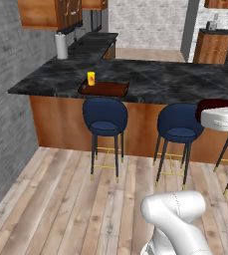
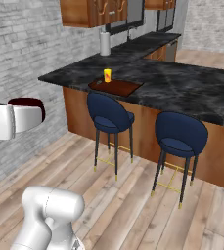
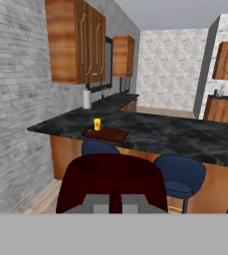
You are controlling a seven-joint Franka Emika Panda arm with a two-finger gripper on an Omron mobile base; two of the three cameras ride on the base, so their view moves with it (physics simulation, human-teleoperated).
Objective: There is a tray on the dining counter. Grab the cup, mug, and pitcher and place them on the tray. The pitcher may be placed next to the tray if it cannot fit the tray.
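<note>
A white robot arm carries the dark red mug [image 3: 110, 182] in its hand [image 3: 115, 199], the fingers drawn tight on the mug's handle, well short of the table [image 1: 175, 79]. In the hand's own camera the mug looms large and close at the bottom of the picture, its round body blocking part of the stools beyond. From the left side the mug [image 1: 212, 104] shows as a maroon curve just behind the white hand [image 1: 224, 118]; from the right side it [image 2: 28, 103] sits at the tip of the hand [image 2: 15, 119], held level above the wood floor [image 2: 133, 205].

Far ahead of the hand, the black marble table [image 3: 185, 134] runs across the room on its brown wood front. The reddish-brown tray [image 1: 104, 89] lies near the table's front edge, and the yellow cup [image 1: 91, 78] stands upright at the tray's far left end, whether inside the rim or just beside it I cannot tell. In the hand's view the tray [image 3: 105, 134] and cup [image 3: 97, 124] lie just above the mug's top and slightly to its left.

Two blue stools [image 1: 104, 117] stand between the hand and the table, one directly below the tray. A white paper-towel roll [image 1: 61, 46] stands on the far counter, beyond the tray.
</note>
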